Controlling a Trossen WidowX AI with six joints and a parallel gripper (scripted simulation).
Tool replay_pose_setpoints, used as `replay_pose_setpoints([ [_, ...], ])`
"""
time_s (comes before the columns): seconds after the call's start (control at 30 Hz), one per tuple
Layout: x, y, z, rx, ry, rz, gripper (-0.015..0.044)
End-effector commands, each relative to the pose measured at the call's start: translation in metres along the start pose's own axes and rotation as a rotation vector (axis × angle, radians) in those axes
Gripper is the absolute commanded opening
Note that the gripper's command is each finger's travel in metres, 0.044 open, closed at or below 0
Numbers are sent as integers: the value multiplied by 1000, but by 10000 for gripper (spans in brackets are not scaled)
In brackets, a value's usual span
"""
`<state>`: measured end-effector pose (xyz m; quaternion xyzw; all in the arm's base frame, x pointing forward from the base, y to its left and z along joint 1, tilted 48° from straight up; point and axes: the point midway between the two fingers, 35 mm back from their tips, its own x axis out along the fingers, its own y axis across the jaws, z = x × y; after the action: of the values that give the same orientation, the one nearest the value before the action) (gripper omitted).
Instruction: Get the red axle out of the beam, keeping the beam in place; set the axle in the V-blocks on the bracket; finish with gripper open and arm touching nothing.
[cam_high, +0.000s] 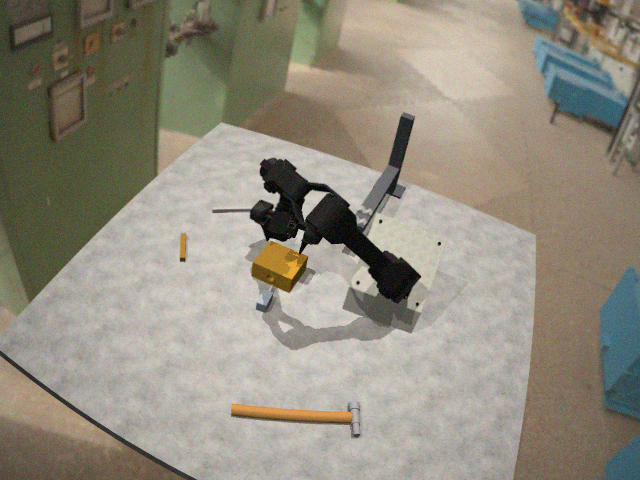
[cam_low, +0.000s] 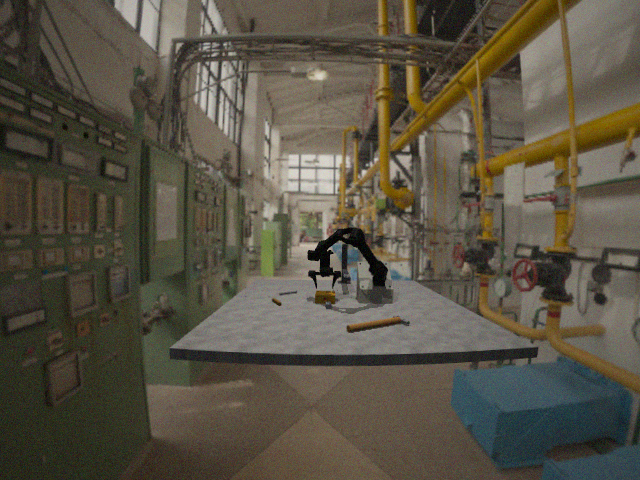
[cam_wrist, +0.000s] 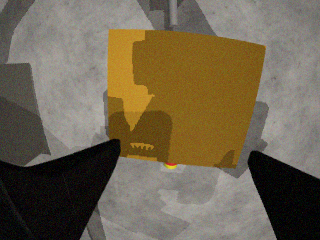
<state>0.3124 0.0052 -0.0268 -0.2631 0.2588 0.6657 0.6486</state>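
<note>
Pincer (cam_high: 284, 245) (cam_low: 324, 287) (cam_wrist: 186, 152): black, tapered fingers, released, nothing between them, poised above the beam.
Beam (cam_high: 276, 258) (cam_low: 325, 297) (cam_wrist: 200, 100): yellow block, flat-faced, bored; could be dragged or twisted if a finger were lowered onto its edge or the axle were pulled askew.
Axle (cam_wrist: 171, 164): red, yellow-ended; a sliver seen at one beam face, the remainder hidden. A slipped grip is risked, so little being exposed.
Pin-ended block (cam_high: 264, 300) (cam_low: 328, 305): blue-grey, beside the opposite side; might be knocked.
V-blocks (cam_high: 364, 214): pale grey, notched, on a dark, angular bracket (cam_high: 382, 186); the axle could be rolled off if released misaligned.
Hammer (cam_high: 292, 414) (cam_low: 374, 324): smooth orange handle, metallic head.
Table (cam_high: 413, 372) (cam_low: 289, 341): mottled grey.
</note>
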Motion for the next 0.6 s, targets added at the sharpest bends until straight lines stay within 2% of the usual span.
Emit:
replay_pose_setpoints([
  [0.0,1,7,-48,18,-10,-1,440],
  [0.57,17,7,-50,19,-10,-1,440],
])
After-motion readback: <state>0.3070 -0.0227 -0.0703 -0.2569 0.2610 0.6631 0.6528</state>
